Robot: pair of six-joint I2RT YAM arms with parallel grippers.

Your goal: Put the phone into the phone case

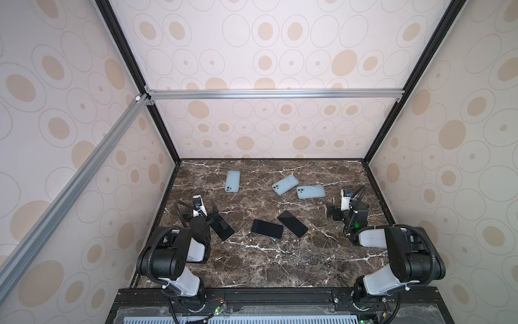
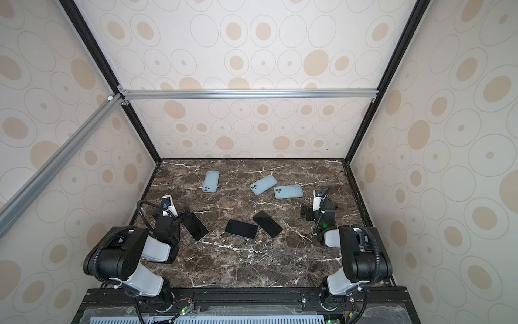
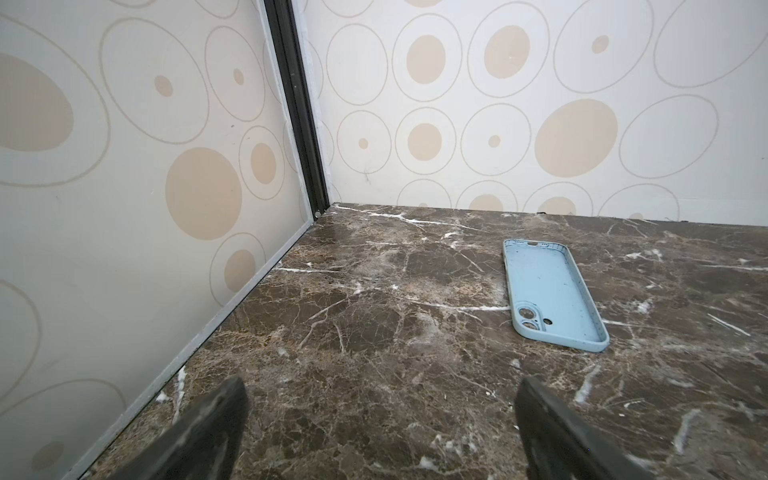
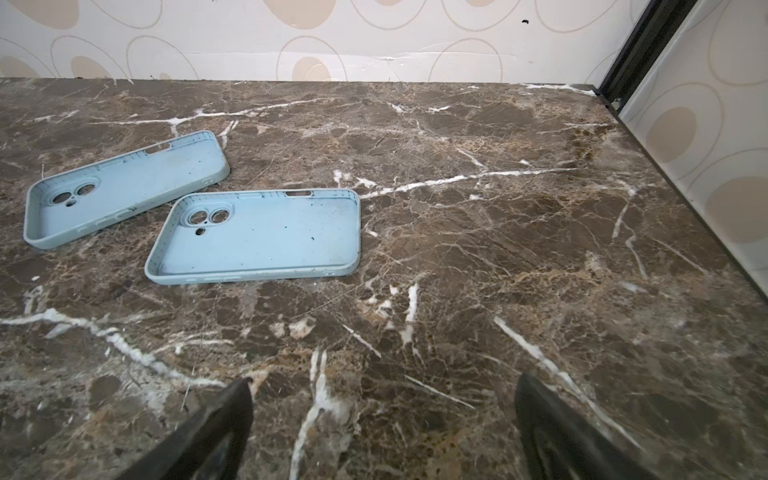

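Three light-blue phone cases lie hollow side up at the back of the marble table: one left [image 1: 232,181] [image 3: 552,291], one in the middle [image 1: 285,184] [image 4: 120,195], one right [image 1: 311,192] [image 4: 257,237]. Three black phones lie screen up nearer the front: left [image 1: 222,227] [image 2: 196,225], middle [image 1: 266,229], right [image 1: 292,223]. My left gripper [image 1: 199,214] [image 3: 380,386] stands open just left of the left phone, holding nothing. My right gripper [image 1: 347,209] [image 4: 384,384] is open too, empty, near the right case.
The dark marble table [image 1: 280,266] is boxed in by patterned walls on the left, back and right, with black frame posts [image 3: 299,124] in the corners. Both arm bases sit on the front rail [image 1: 280,297].
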